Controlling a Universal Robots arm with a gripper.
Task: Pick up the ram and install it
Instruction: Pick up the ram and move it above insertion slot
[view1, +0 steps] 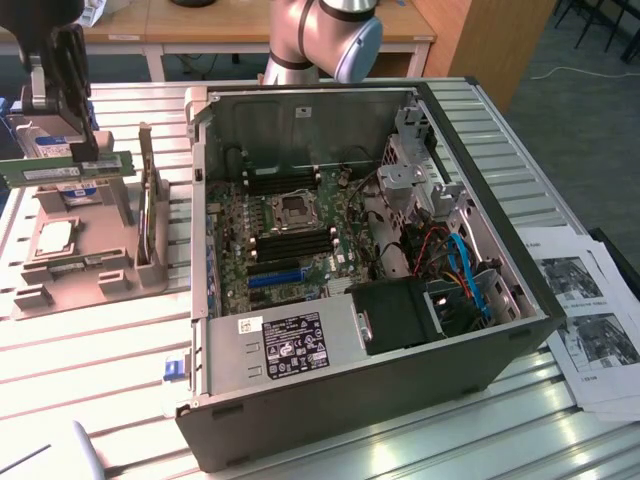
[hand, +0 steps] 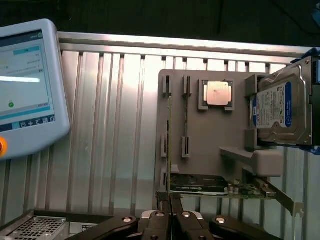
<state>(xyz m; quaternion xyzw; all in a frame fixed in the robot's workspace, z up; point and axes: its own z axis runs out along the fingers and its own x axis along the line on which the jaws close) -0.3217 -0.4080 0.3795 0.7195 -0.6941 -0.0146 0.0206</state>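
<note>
The ram (view1: 70, 168) is a green stick with a pale label, held level with its long edge horizontal, at the far exterior view's left. It sits over the grey holder tray (view1: 70, 270), well apart from the open computer case (view1: 300, 400). In the wrist view the ram (hand: 169, 145) shows edge-on as a thin line running out from the gripper (hand: 170, 197). The fingers (hand: 161, 202) are clenched on it, pressed together at the stick's upper edge. In the exterior view the gripper (view1: 82, 155) comes down onto the ram from above. Whether the ram's lower edge is clear of the tray's slots I cannot tell.

The tray rests on the ribbed metal tabletop (view1: 100, 350). It also holds a square processor chip (hand: 217, 93), a hard drive (hand: 280, 107) with a blue-white label lying flat, and a graphics card (hand: 200, 184). The case lies on its side, open, with the motherboard (view1: 290, 240) exposed, black memory slots (view1: 295, 245) and a blue slot (view1: 275, 277) on it. Printed papers (view1: 590, 320) lie at the exterior view's right, and a teach pendant (hand: 25, 90) lies on the tabletop near the tray
</note>
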